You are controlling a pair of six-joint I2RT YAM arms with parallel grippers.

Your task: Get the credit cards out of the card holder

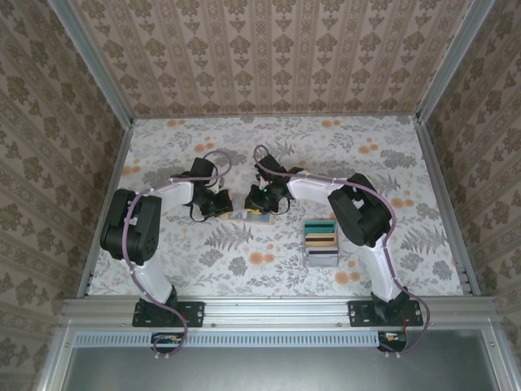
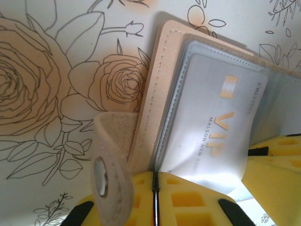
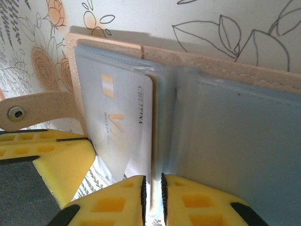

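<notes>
The card holder [image 1: 247, 216] lies open on the flowered table between both arms, tan outside [image 2: 151, 89], grey-blue clear sleeves inside [image 3: 244, 141]. A white card with gold VIP lettering [image 2: 214, 117] [image 3: 120, 122] sits in a sleeve, part way out. My left gripper [image 1: 221, 207] [image 2: 155, 190] is shut on the holder's near edge, beside its snap strap [image 2: 106, 174]. My right gripper [image 1: 264, 204] [image 3: 152, 190] has its jaws a narrow gap apart around the edge of the white card and its sleeve. A teal card [image 1: 320, 226] and a yellow card [image 1: 321, 238] lie right of the holder.
A grey card [image 1: 321, 257] lies with the teal and yellow ones by the right arm's elbow. The right gripper's yellow finger [image 2: 277, 155] shows beside the holder, and the left one's [image 3: 51, 160] in the right wrist view. Patterned walls close in the table on three sides.
</notes>
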